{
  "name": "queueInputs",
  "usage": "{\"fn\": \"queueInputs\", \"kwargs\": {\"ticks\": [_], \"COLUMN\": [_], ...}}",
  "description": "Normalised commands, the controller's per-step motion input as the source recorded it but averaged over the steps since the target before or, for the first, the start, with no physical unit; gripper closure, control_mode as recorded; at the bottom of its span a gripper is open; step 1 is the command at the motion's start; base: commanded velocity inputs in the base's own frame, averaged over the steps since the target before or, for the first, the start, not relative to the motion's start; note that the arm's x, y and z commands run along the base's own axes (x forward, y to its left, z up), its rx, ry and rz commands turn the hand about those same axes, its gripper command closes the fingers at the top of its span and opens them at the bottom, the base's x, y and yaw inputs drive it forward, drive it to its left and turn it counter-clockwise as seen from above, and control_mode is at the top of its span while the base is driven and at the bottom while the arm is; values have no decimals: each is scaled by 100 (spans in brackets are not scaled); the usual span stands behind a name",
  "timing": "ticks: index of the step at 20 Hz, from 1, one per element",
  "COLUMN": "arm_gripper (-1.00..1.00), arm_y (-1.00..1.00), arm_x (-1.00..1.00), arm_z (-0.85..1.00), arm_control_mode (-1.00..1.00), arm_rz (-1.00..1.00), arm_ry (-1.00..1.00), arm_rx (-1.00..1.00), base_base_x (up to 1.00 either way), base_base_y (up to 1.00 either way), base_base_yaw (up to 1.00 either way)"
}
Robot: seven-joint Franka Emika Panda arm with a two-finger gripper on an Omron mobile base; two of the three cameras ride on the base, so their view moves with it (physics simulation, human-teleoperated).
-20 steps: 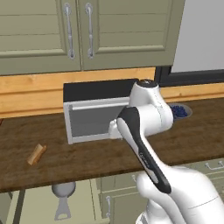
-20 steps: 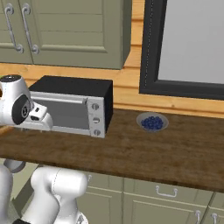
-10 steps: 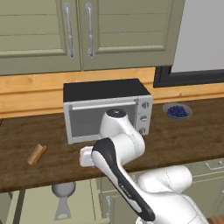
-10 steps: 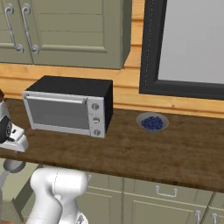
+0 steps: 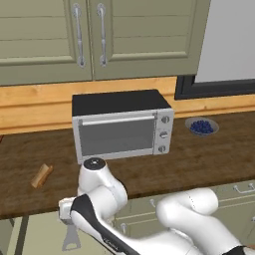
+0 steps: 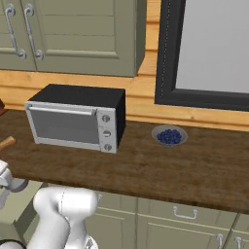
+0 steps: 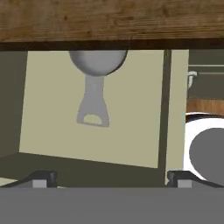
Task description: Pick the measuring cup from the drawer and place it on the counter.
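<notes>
Partly counter-hidden (image 7: 109, 19) measuring cup (image 7: 94, 85) in drawer (image 7: 131, 131)

Dark brown wood grain is seen across the counter (image 5: 209, 154), matt, with a paler wooden strip behind. The measuring cup (image 7: 95, 83) is rendered as dull grey metal, smooth. A pale, flat, matt floor is shown inside the drawer (image 7: 131, 113). The toaster oven (image 5: 122, 125) is finished in brushed silver under a black top.
</notes>
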Motion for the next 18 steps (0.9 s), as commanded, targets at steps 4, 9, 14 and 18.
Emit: {"fn": "queueInputs", "kwargs": {"ticks": [4, 9, 14, 18], "arm_gripper": [-100, -100, -100, -100], "arm_y": [64, 67, 46, 36], "arm_x": [0, 0, -16, -14], "arm_z": [-59, -62, -54, -41], "arm_control_mode": [-100, -100, -100, -100], "arm_rz": [5, 6, 5, 5], "arm_ry": [8, 6, 3, 4], "arm_rx": [-1, -4, -1, 0], "base_base_x": [0, 0, 0, 0], "base_base_y": [0, 0, 0, 0], "base_base_yaw": [0, 0, 0, 0]}}
